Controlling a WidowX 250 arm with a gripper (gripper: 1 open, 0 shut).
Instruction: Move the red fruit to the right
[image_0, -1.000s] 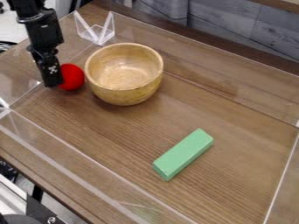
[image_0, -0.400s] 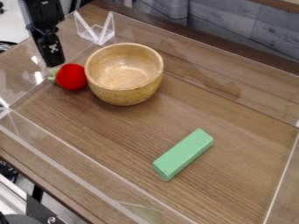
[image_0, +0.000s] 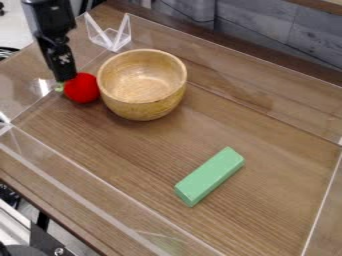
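Note:
The red fruit (image_0: 82, 88) is a small bright red ball lying on the wooden table at the far left, touching or nearly touching the left side of the wooden bowl (image_0: 142, 83). My gripper (image_0: 62, 70) hangs pointing down just above and behind the fruit's left side, and it does not hold the fruit. Its dark fingers (image_0: 56, 62) read as one narrow shape, so their gap does not show.
A green rectangular block (image_0: 211, 176) lies diagonally at the front right of the wooden table (image_0: 254, 110). Clear plastic walls (image_0: 27, 150) rim the table. A folded clear piece (image_0: 110, 33) stands behind the bowl.
The gripper was down at the fruit's left side a second ago and has since lifted off to just above it. The fruit stays where it was.

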